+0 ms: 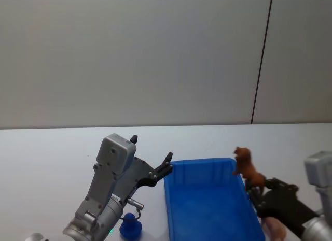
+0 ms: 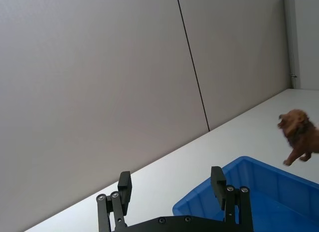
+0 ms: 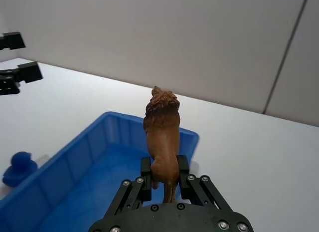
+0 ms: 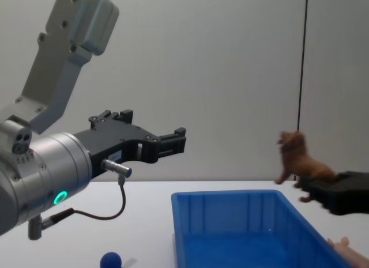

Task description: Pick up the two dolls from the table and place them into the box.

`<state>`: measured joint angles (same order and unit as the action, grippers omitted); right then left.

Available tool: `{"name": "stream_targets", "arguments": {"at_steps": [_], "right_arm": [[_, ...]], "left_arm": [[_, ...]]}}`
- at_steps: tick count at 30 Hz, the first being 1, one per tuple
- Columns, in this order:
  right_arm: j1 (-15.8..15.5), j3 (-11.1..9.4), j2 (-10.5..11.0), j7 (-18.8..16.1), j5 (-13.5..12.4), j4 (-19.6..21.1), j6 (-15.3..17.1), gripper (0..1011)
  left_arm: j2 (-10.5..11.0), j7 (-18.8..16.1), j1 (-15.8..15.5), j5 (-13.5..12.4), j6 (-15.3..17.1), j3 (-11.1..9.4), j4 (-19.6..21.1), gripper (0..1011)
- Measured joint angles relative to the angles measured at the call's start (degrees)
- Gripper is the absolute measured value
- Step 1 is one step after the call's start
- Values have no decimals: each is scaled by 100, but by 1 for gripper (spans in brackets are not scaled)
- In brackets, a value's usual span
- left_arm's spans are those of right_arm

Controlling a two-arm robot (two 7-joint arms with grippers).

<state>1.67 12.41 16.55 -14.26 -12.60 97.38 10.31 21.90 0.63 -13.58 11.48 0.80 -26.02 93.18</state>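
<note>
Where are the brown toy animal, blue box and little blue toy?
brown toy animal [image 3: 162, 124], right wrist view, its back
blue box [image 1: 202, 171], head view, its far wall
little blue toy [image 3: 19, 169], right wrist view, its middle

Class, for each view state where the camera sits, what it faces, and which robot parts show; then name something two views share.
Head: on the head, facing forward and down at the blue box; left gripper and right gripper show.
Chest: lower, facing across the table; left arm large at left.
Left wrist: on that wrist, facing the wall past its open fingers.
Right wrist: on that wrist, facing the box over the clamped brown lion doll.
Shared: every view shows doll and box.
</note>
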Motion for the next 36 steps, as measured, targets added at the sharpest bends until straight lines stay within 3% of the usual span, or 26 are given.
{"name": "stream_targets", "arguments": {"at_steps": [5,19,27,36], "right_arm": [[208,100,-163,-230,63,-242,62,320],[575,266,-451,-426,164,-716,120,760],[525,266,-452,-175,146,-625,64,981],[259,178,-315,295,53,-285,26,1001]], "left_arm": [[0,0,0,0,0,0,0,1001],[0,0,0,0,0,0,0,1002],[0,0,0,0,0,0,0,1002],[0,0,0,0,0,0,0,1001]]}}
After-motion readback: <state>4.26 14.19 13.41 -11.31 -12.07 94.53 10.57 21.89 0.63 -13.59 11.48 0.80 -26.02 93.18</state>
